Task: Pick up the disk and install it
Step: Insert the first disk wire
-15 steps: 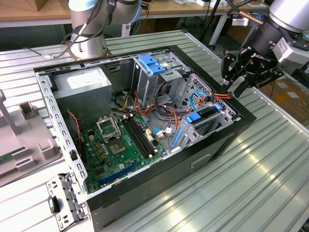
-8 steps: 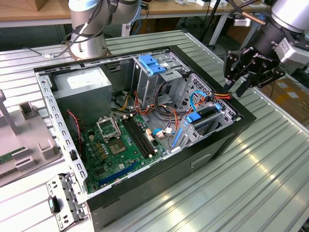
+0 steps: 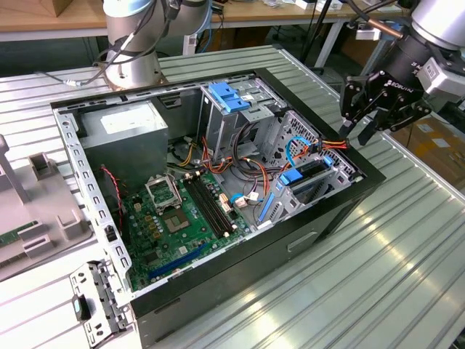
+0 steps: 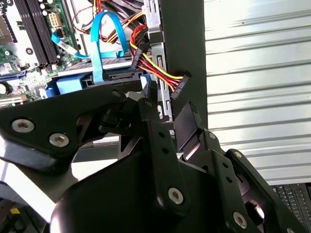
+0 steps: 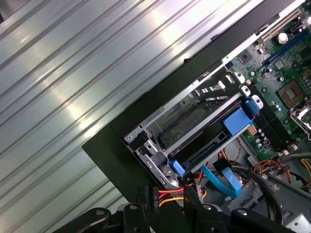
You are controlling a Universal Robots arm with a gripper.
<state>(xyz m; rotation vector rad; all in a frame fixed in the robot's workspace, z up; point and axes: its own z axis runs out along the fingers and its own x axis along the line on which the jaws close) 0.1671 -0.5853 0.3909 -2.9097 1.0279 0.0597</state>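
My black gripper (image 3: 369, 125) hangs open and empty beside the open black computer case's (image 3: 341, 207) right edge, near the blue-railed grey disk (image 3: 309, 178) seated in its bay.

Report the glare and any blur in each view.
Exterior view: bright sheen on the ribbed metal table; the open computer case is evenly lit. First wrist view: strong white streaks across the table. Second wrist view: the gripper sits close, dark and soft, the table behind washed out.

Lab; slatted alu bench (image 3: 407, 240); workbenches (image 3: 43, 22)
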